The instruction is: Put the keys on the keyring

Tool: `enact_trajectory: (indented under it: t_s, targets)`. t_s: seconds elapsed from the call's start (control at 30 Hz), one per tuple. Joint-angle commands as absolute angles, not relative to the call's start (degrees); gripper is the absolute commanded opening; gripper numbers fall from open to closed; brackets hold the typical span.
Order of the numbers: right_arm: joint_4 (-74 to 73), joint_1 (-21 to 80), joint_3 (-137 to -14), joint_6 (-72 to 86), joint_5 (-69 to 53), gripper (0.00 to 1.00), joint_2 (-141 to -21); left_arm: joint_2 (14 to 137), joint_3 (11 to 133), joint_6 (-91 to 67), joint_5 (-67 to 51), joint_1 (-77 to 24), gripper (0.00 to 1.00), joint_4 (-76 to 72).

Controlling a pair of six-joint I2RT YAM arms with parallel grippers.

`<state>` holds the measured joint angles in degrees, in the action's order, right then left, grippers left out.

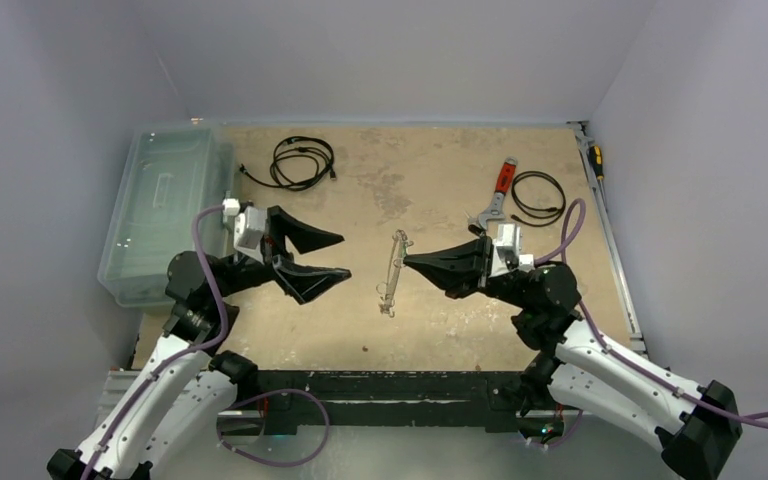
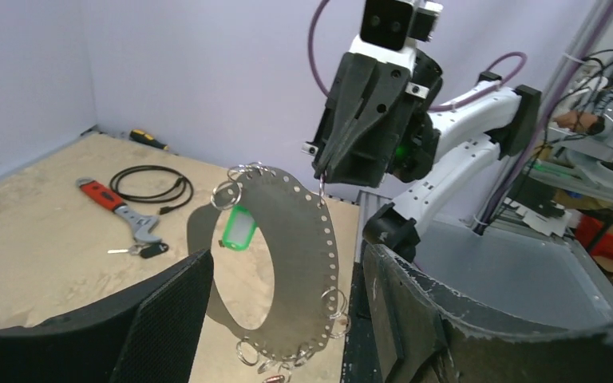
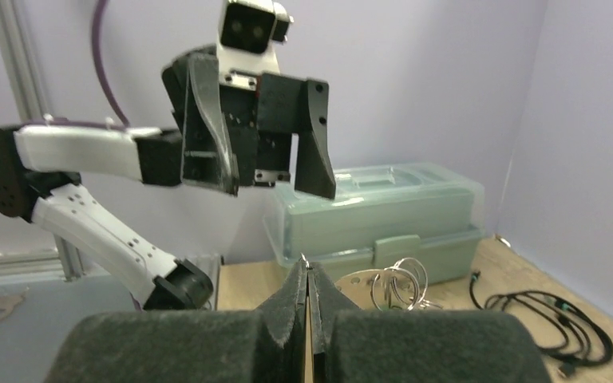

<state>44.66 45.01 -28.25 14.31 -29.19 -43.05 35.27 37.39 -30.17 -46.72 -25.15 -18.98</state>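
Observation:
The keyring is a flat grey hoop with a row of holes and several small split rings. It stands upright between the arms and looks edge-on in the top view. My right gripper is shut on a small split ring at the hoop's rim. A green tag hangs near the hoop's top, and a reddish piece shows at its bottom edge. A black-headed key lies on the table by the wrench. My left gripper is open, facing the hoop, with nothing in it.
A red-handled wrench and a coiled black cable lie at the back right. Another cable is at the back left. A clear plastic box stands along the left edge. A yellow screwdriver lies by the right wall.

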Motion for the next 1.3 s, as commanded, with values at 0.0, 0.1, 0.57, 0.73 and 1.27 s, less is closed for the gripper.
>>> enact_trajectory:
  t_s: [0.0,0.1,0.57,0.73,1.27]
  targets:
    - [56.6,45.4,-27.8,20.1,-32.1,0.0,-44.0,34.7,31.8,-41.4,-52.2,-25.9,0.68,-39.3]
    - [57.4,45.5,-28.4,21.0,-34.1,0.0,-45.3,34.8,27.7,-45.4,-51.2,-26.6,0.66,-48.3]
    - [50.3,51.9,-33.7,15.6,-34.1,0.0,-49.6,36.6,29.6,-34.3,-47.8,-32.6,0.45,-36.6]
    - [48.0,54.4,-35.2,13.6,-31.8,0.0,-50.5,37.2,30.2,-33.0,-47.4,-33.2,0.39,-34.2]
    - [44.8,57.0,-36.6,10.8,-25.7,0.0,-51.9,36.4,30.3,-32.2,-45.6,-34.1,0.35,-31.8]
